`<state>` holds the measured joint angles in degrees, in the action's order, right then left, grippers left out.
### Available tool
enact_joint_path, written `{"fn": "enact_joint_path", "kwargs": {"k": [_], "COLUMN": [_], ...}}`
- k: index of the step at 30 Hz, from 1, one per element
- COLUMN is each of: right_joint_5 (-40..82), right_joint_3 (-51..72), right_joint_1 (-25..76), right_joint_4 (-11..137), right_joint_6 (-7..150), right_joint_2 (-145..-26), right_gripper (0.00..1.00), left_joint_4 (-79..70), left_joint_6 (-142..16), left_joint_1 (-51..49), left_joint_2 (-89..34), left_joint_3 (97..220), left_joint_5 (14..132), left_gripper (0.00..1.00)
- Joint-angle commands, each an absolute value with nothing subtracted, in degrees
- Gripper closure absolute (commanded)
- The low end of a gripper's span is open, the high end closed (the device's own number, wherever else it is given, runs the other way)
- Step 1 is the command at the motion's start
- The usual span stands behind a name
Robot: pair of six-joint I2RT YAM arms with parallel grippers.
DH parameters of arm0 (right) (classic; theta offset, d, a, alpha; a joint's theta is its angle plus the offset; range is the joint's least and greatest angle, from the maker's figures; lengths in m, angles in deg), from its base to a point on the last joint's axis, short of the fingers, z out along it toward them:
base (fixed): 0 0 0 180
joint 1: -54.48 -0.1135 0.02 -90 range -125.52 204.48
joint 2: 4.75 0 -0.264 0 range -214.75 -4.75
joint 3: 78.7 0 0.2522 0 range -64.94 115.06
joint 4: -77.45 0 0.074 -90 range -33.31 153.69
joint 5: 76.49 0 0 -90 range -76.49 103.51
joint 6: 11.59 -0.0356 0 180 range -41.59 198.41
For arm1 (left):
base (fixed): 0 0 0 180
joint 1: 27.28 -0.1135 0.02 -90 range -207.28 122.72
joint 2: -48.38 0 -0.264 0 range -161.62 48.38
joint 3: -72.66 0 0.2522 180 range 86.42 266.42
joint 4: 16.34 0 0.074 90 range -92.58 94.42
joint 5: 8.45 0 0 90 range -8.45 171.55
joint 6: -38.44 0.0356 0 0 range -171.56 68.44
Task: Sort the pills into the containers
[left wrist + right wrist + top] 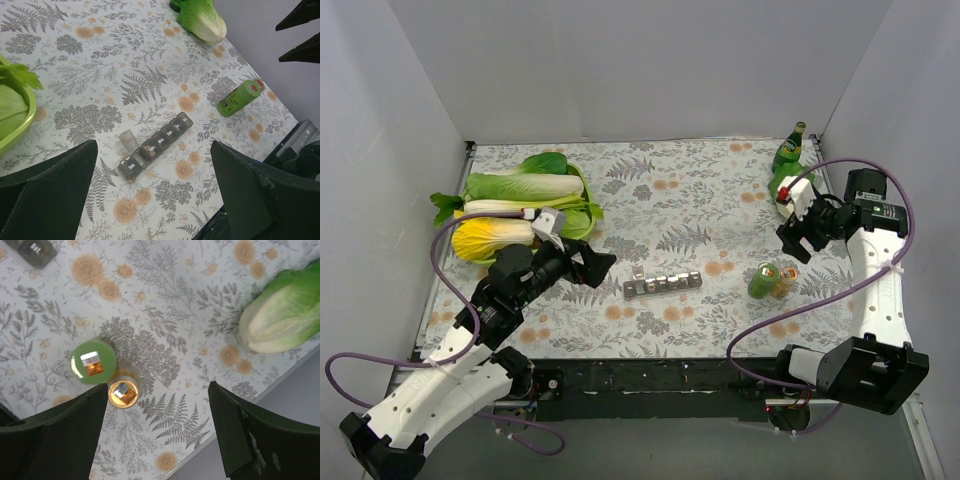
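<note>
Grey containers (157, 143); contents indiscernible.

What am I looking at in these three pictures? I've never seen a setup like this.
These are two robot arms bolted at the near edge of a table with a floral cover. The wide picture is taken from above and behind the arms. The other two come from a camera on each wrist, so the dark shapes at the bottom of those are that arm's own fingers. The left gripper and right gripper are both open and hold nothing. On the table lie a grey pill organizer with one lid flipped up, a small green bottle next to a small amber bottle, a tall green glass bottle far right, and several cabbages. The right wrist camera looks down on the two small bottles.
</note>
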<state>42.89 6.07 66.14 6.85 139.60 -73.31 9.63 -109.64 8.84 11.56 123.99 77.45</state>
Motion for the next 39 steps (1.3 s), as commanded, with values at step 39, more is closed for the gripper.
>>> {"fn": "enact_joint_path", "kwargs": {"k": [39], "right_joint_5": [36.88], "right_joint_3": [-7.72], "right_joint_1": [54.56], "right_joint_4": [0.94], "right_joint_6": [161.11], "right_joint_2": [-80.87], "right_gripper": [0.35], "left_joint_4": [3.14], "left_joint_6": [-109.56], "left_joint_1": [8.58], "left_joint_2": [14.72], "left_joint_3": [114.47], "left_joint_5": [65.29], "left_gripper": [0.02]}}
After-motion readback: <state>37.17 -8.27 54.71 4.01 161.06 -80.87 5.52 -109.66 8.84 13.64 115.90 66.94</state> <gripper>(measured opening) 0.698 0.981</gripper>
